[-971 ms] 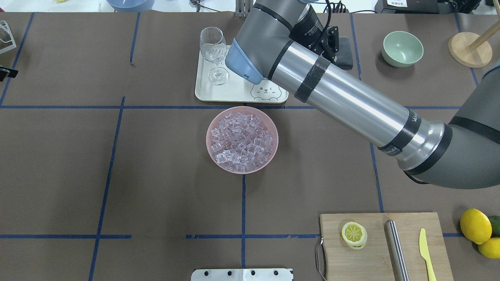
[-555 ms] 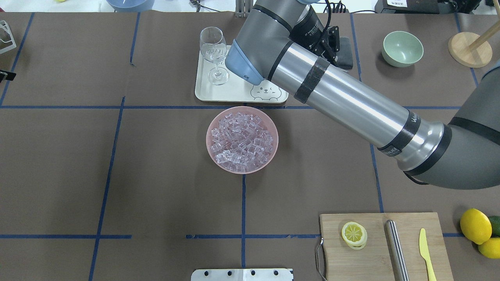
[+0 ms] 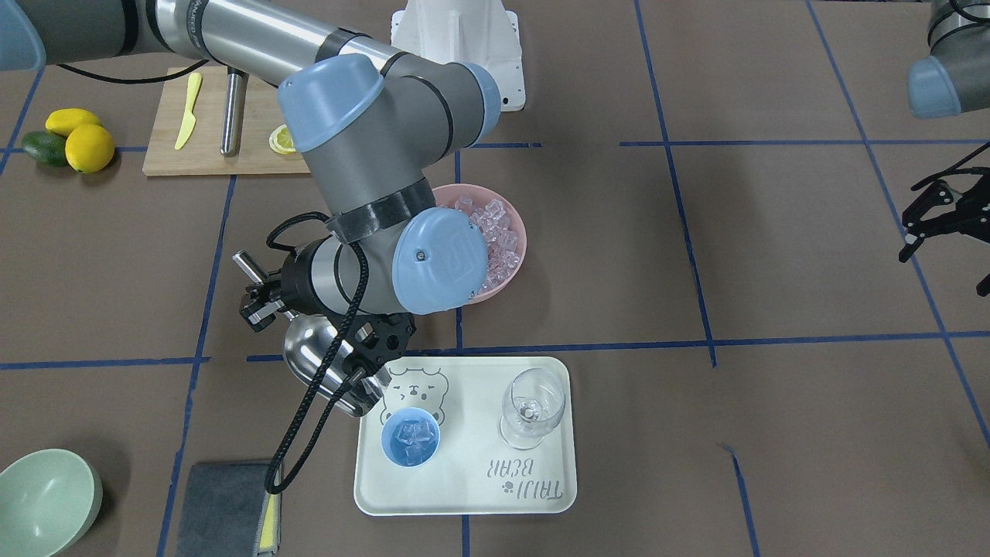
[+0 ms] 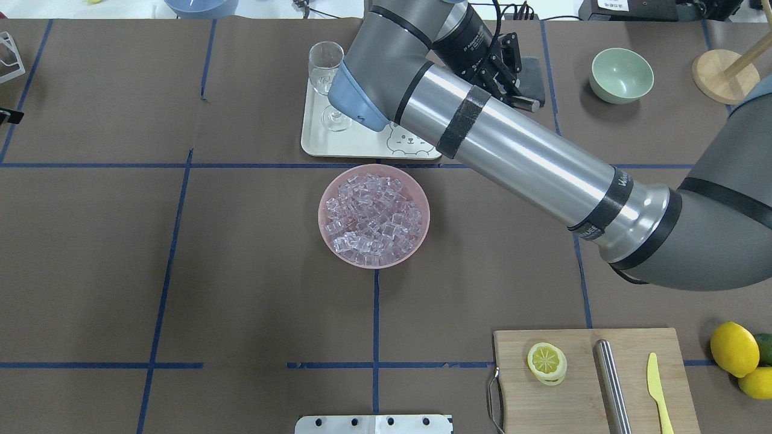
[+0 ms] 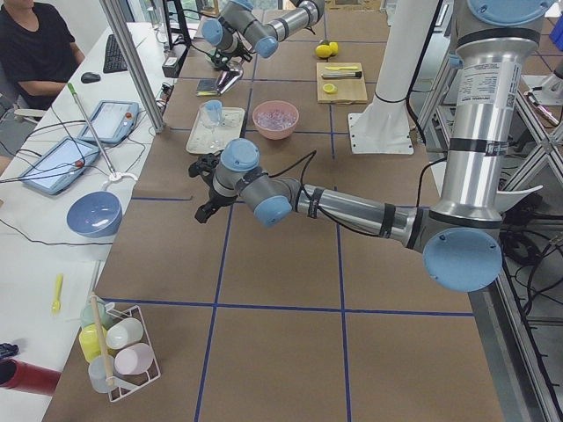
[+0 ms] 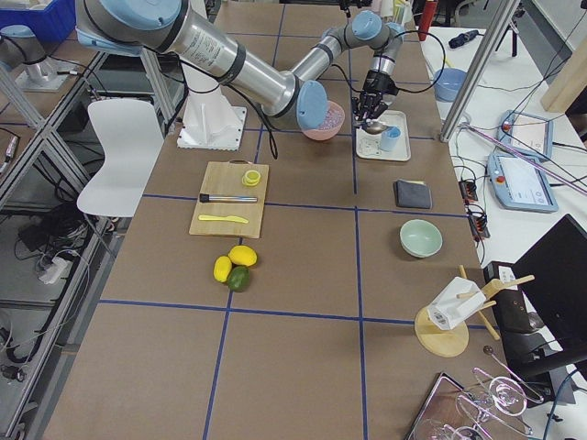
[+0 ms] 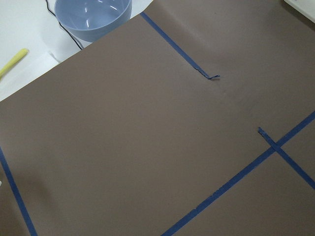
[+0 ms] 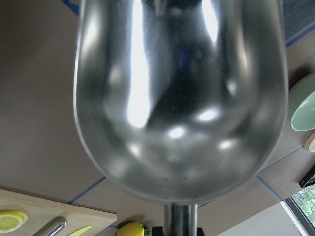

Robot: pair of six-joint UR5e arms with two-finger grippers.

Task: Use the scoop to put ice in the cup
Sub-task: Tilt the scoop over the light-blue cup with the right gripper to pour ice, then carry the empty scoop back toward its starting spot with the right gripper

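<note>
My right gripper (image 3: 259,300) is shut on the rod handle of the steel scoop (image 3: 315,365). It holds the scoop tilted just above the tray's corner, beside the light-blue cup (image 3: 410,438). The cup stands on the cream tray (image 3: 464,495) and holds a few ice cubes. In the right wrist view the scoop's trough (image 8: 179,98) is empty. A heap of ice (image 4: 374,214) fills the pink bowl (image 4: 323,205) mid-table. In the overhead view the right arm hides the cup. My left gripper (image 3: 940,216) is open and empty, far off over bare table.
A wine glass (image 3: 532,406) stands on the tray next to the cup. There is a green bowl (image 4: 622,75), a grey cloth (image 3: 228,507), and a wooden stand (image 4: 724,75). A cutting board (image 4: 594,380) carries a lemon half, a steel cylinder and a knife. Lemons (image 4: 734,348) lie beside it.
My right arm has swung a little left and farther over the tray, covering more of the wine glass. Its wrist has turned, and the scoop's handle end now shows.
</note>
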